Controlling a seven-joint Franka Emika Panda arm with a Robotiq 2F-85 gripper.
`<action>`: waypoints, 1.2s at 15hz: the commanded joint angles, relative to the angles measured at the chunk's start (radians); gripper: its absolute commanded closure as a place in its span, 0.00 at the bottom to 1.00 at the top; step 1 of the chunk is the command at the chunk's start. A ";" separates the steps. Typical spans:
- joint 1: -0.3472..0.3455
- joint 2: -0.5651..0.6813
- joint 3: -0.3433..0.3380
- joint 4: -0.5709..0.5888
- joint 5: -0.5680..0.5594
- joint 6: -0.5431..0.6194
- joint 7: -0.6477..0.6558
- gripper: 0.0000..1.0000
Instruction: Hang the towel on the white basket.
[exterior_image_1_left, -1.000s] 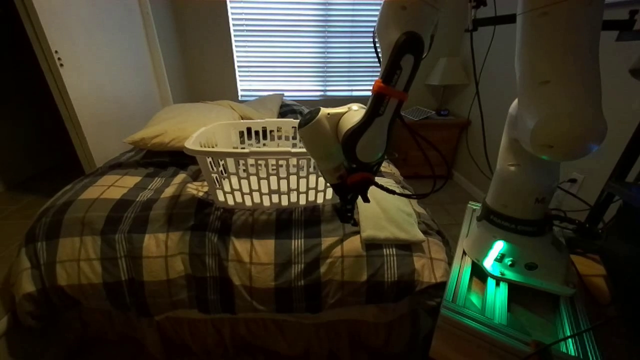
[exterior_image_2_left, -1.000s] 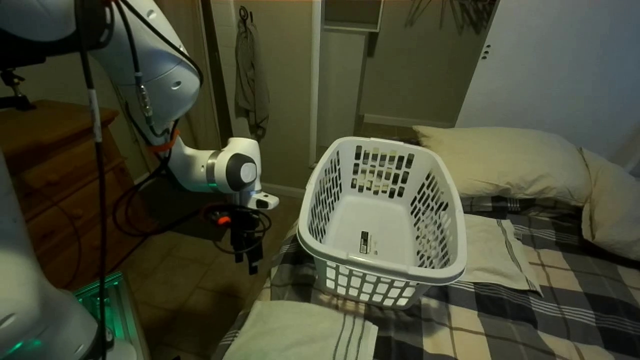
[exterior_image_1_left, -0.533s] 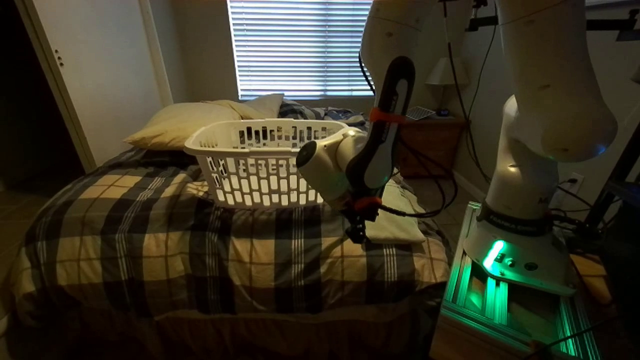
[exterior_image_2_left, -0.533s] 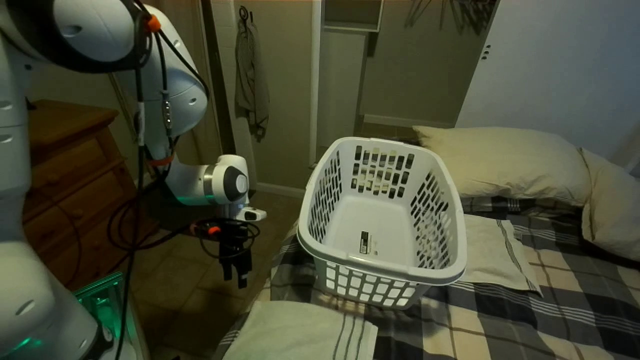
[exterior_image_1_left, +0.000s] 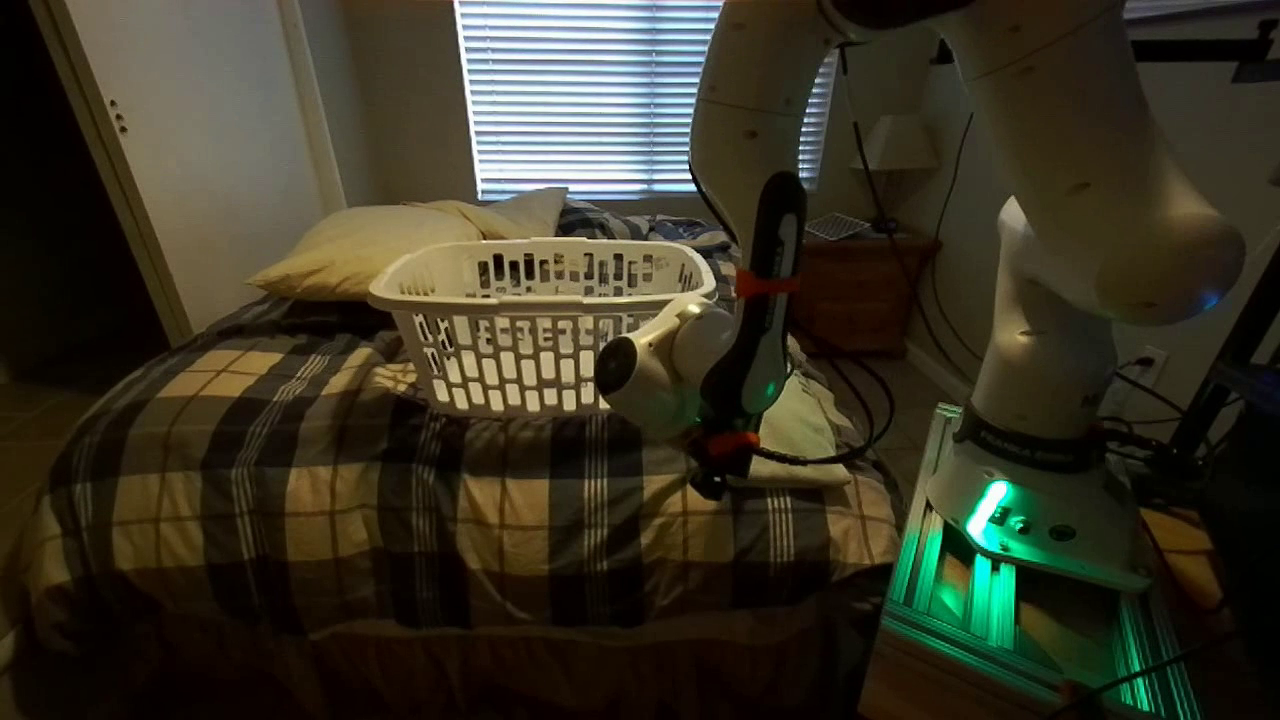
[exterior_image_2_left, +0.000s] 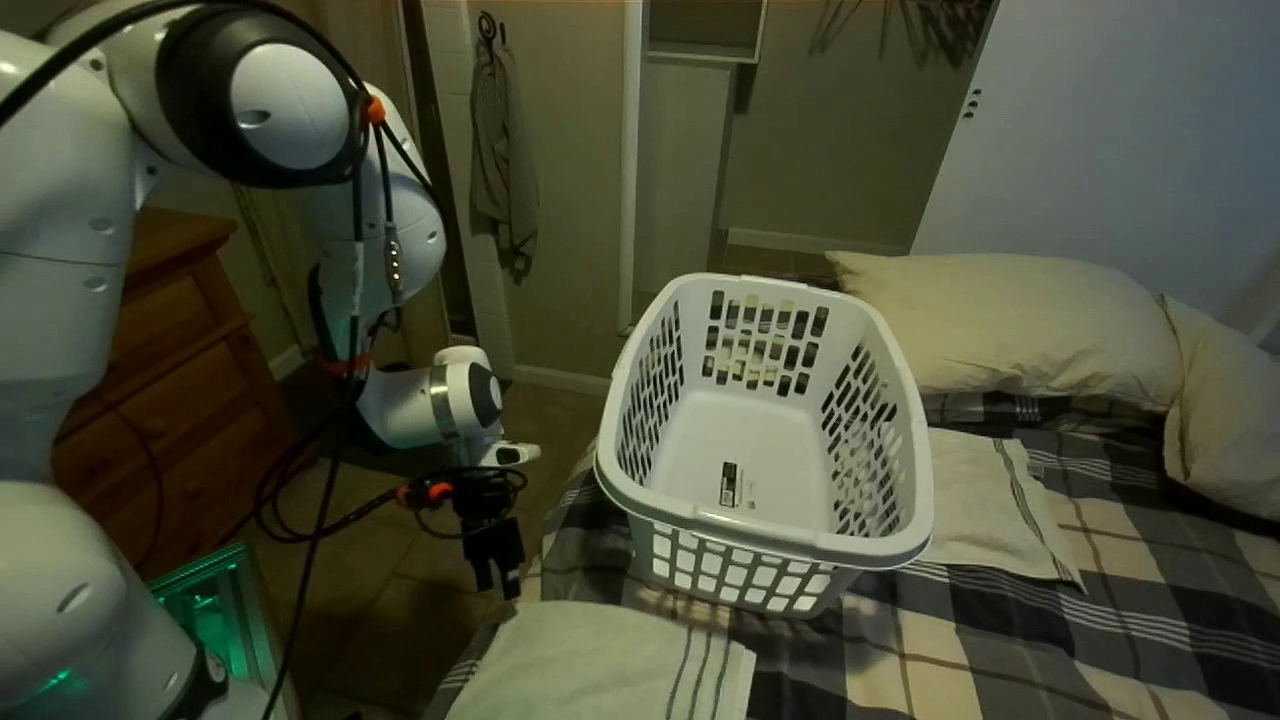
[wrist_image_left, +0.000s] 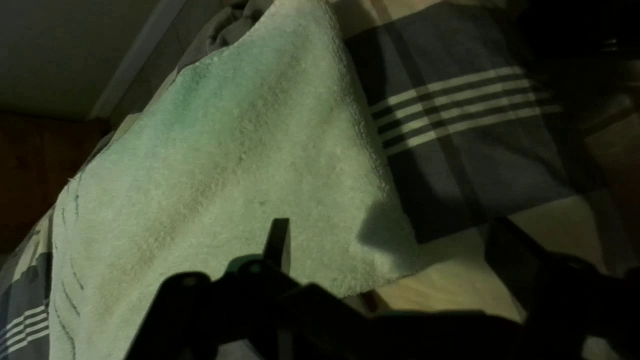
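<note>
In the wrist view the towel (wrist_image_left: 225, 175) lies on the plaid-covered bed (wrist_image_left: 480, 170), mostly left of the claw (wrist_image_left: 392, 235), whose empty fingers (wrist_image_left: 277, 240) stand wide apart either side of the towel's right edge near a corner, so lowering there seems the coming need.

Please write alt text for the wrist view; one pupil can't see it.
A pale towel with dark stripes near its left edge lies on a plaid bedcover. One corner shows in the gap of the robot's open tool, at the bottom. Nothing is gripped.
</note>
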 joint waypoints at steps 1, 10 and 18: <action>0.015 0.084 -0.010 0.067 -0.083 -0.002 0.094 0.00; 0.007 0.185 0.001 0.130 -0.065 -0.101 0.076 0.56; 0.014 0.165 0.001 0.115 -0.092 -0.179 0.107 0.99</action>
